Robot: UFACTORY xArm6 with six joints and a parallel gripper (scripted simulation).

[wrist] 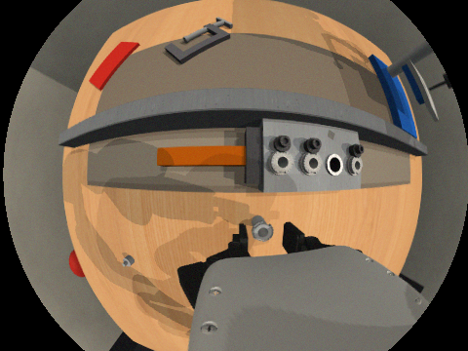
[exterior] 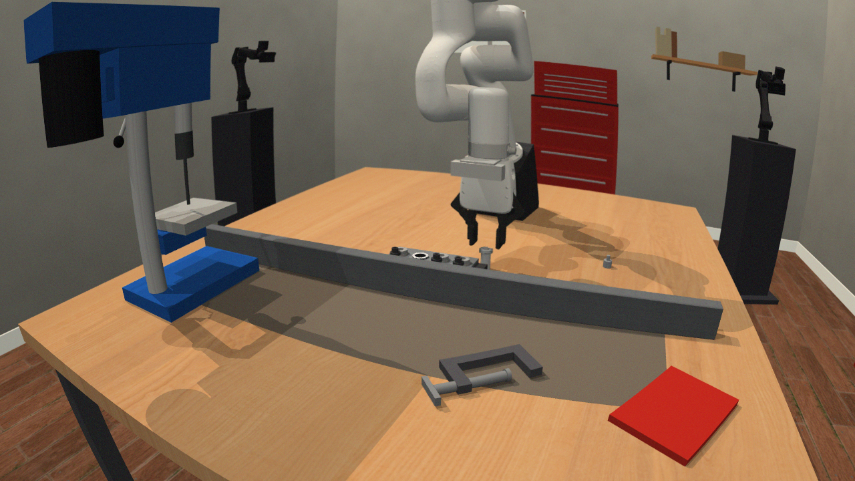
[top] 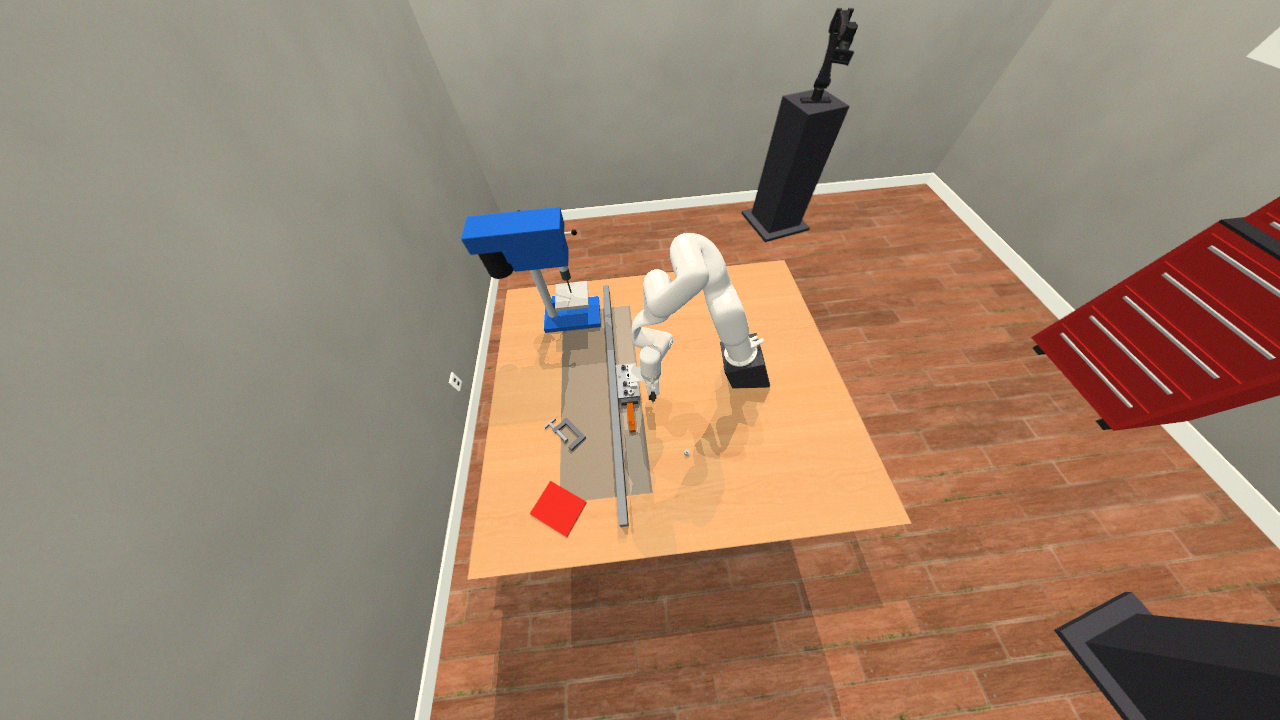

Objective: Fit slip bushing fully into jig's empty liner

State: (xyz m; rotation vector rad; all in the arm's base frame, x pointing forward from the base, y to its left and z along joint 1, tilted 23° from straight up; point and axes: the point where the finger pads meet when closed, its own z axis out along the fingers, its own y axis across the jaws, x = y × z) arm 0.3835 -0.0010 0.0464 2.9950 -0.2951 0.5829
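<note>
The jig's grey sliding plate (wrist: 308, 156) lies against the long grey fence (exterior: 466, 284). It carries three filled liners and one empty liner (wrist: 334, 164), which also shows in the exterior view (exterior: 420, 256). An orange pusher bar (wrist: 202, 156) butts the plate's right end. A grey headed bushing (wrist: 261, 225) stands upright on the table on my base's side of the plate (exterior: 485, 254). My gripper (exterior: 487, 238) points straight down just above it, half open with nothing between the fingers.
A second, smaller bushing (exterior: 607, 261) stands on the table to the right. A blue drill press (exterior: 137, 149) stands at the fence's left end. A grey C-clamp (exterior: 478, 377) and a red block (exterior: 672, 412) lie on the fence's other side.
</note>
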